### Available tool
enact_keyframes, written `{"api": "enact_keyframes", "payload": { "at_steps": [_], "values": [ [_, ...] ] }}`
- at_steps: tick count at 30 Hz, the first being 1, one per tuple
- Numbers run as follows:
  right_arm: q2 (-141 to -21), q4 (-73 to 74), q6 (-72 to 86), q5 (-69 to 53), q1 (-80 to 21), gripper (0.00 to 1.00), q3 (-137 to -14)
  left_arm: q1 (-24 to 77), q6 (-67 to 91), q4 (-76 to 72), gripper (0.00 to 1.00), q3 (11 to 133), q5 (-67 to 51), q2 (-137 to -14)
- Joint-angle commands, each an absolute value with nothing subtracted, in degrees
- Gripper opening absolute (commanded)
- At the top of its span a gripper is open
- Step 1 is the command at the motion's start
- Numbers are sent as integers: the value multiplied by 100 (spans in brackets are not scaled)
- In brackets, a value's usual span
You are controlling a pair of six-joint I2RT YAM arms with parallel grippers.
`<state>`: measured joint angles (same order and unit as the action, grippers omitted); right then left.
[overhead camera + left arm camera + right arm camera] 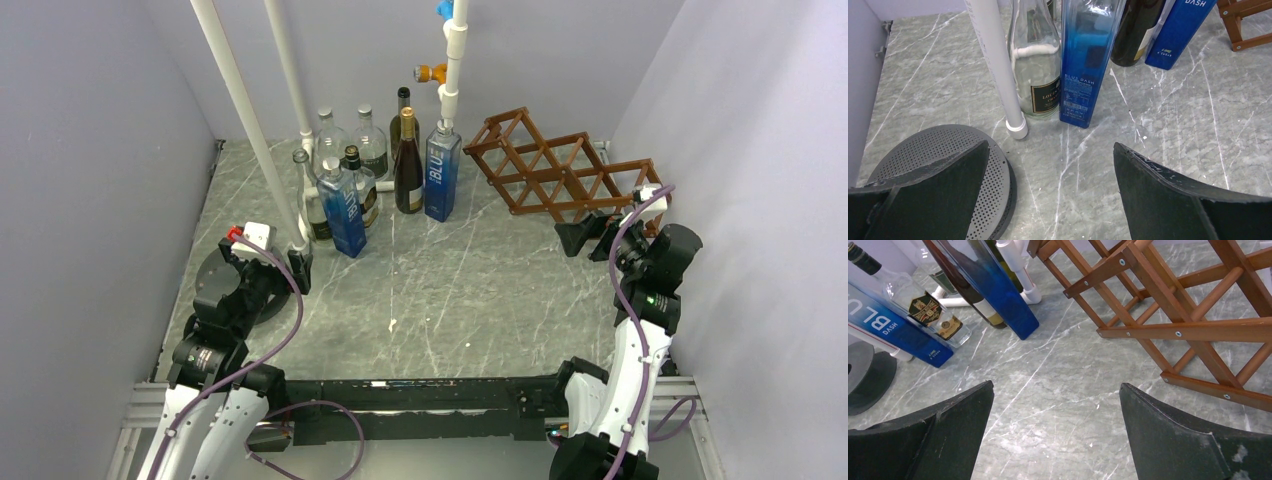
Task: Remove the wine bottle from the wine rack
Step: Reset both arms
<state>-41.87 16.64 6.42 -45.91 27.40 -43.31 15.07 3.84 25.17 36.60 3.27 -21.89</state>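
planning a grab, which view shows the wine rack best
Top external: nearly the whole wine rack shows, at the back right. Right wrist gets only some slats close up; left wrist just a corner.

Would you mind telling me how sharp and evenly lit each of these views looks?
Top external: soft, even light, faint shadows, sharp throughout. Left wrist: blue bottle shows pale reflections; the near fingers are dark, featureless. Right wrist: tilted framing; wine rack crisp, no blur.
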Motion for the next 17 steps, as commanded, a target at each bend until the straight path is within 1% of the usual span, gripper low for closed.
{"api": "enact_keyframes", "payload": {
  "at_steps": [1, 17],
  "values": [
    [-4101, 1560, 591, -4548, 2777, 100, -4327, 1477, 378, 2488, 99, 3719, 294, -2134],
    [-4035, 1506, 588, -4432, 2777, 100, -4257, 1477, 378, 2501, 100, 3718, 323, -2131]
  ]
}}
